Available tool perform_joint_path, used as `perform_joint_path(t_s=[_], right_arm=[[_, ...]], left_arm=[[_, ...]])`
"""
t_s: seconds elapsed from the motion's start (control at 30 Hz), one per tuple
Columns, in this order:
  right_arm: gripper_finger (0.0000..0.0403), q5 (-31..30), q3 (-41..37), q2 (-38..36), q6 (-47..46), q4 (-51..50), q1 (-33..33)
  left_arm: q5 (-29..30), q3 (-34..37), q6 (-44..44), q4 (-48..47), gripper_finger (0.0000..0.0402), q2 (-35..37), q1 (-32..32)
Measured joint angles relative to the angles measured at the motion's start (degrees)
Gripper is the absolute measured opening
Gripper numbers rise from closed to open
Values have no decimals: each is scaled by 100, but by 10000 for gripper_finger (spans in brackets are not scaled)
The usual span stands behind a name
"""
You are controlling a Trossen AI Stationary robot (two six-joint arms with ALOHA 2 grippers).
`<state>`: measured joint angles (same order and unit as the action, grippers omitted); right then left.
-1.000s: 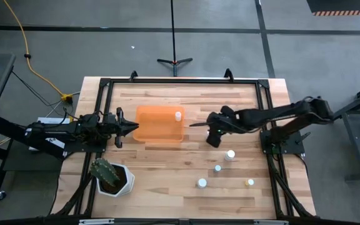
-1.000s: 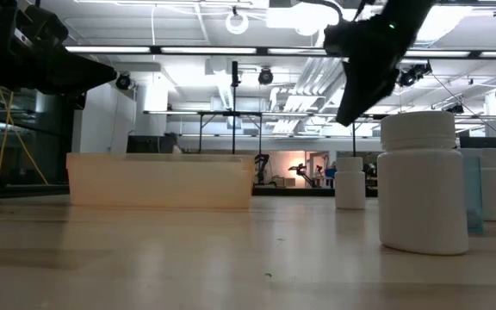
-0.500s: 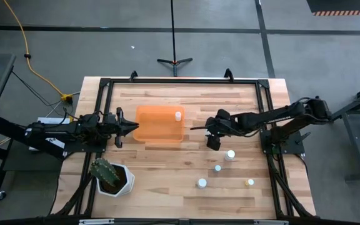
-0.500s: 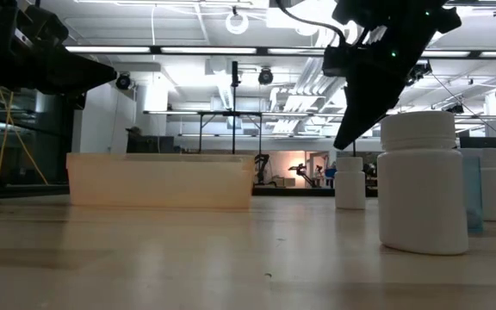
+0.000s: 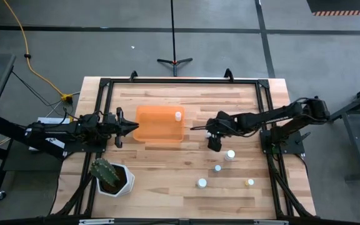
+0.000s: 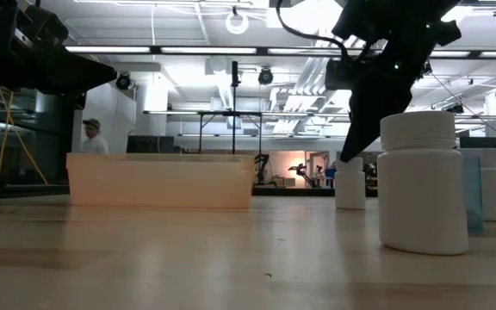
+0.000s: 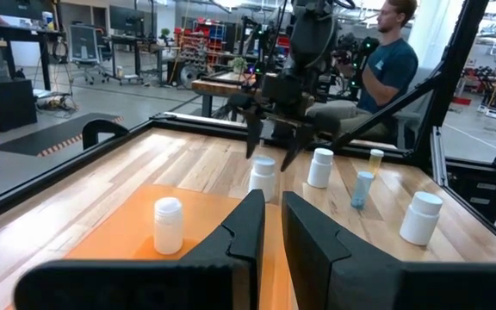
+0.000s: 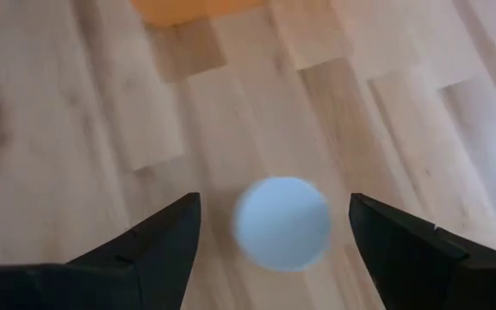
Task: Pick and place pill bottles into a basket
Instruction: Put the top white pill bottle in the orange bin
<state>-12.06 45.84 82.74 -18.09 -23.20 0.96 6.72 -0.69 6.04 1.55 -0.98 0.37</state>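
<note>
My right gripper (image 5: 213, 144) is open and points down over a white pill bottle (image 8: 282, 222) that stands on the table right of the orange basket (image 5: 158, 124). Its fingers stand on either side of the bottle's cap (image 7: 263, 164), just above it, without touching. One bottle (image 5: 178, 115) stands in the basket's far right corner. Two more white bottles (image 5: 230, 154) (image 5: 217, 167) (image 5: 201, 182), a pale blue one and a yellowish one (image 5: 249, 182) stand on the table nearer the front. My left gripper (image 5: 130, 127) is open a little and hovers at the basket's left edge.
A white pot with a green cactus (image 5: 110, 177) stands at the near left. A black frame (image 5: 180, 81) runs round the table. A person (image 7: 386, 52) sits beyond the table's right side; another (image 6: 93, 138) shows far off in the room.
My right gripper has gone down and a little toward the table's near edge, onto the spot over the bottle, and stays open. The bottles have not moved. A person has come into the low view's background.
</note>
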Motion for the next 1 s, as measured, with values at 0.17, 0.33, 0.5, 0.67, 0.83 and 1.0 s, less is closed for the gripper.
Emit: perform_joint_path(t_s=[0.17,0.33,0.5,0.67,0.83,1.0], right_arm=[[287,241,-215,80,15,293,-99],[287,295,-259,137,15,371,-232],[286,389,-255,135,16,456,-257],[270,390,-253,135,17,420,-258],[244,407,-253,135,17,420,-258],[219,618,-253,135,18,420,-258]], left_arm=[[0,0,0,-1,79,-1,1],[0,1,0,1,79,1,1],[12,1,0,1,79,1,1],[18,1,0,1,79,1,0],[25,1,0,1,79,1,1],[26,0,0,1,79,1,1]])
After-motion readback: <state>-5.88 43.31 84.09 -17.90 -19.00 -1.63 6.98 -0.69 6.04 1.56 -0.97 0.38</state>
